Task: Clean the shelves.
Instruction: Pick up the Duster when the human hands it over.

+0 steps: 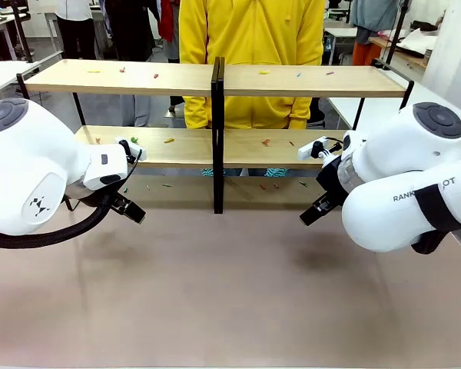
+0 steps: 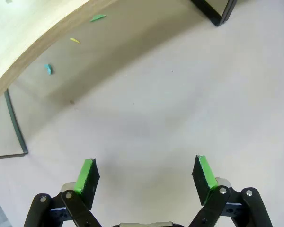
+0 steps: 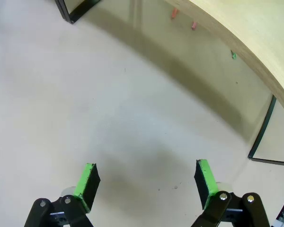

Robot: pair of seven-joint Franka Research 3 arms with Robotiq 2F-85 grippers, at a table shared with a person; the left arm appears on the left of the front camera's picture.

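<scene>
Above the table point(image 1: 230, 292), just short of the shelves point(image 1: 307, 81), left hand point(image 2: 146, 172) and right hand point(image 3: 146, 176) hover open (both empty). Small coloured scraps point(image 1: 169, 141) litter the boards.

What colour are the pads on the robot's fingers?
Bright green pads; the left wrist view shows them best.

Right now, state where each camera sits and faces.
Front: robot's side, facing the shelves and a person in yellow; left arm and right arm show.
Left wrist: on that arm, looking past its open fingers at the table and a shelf board.
Right wrist: likewise, past its own open fingers.
Wrist views share the black centre post.
</scene>
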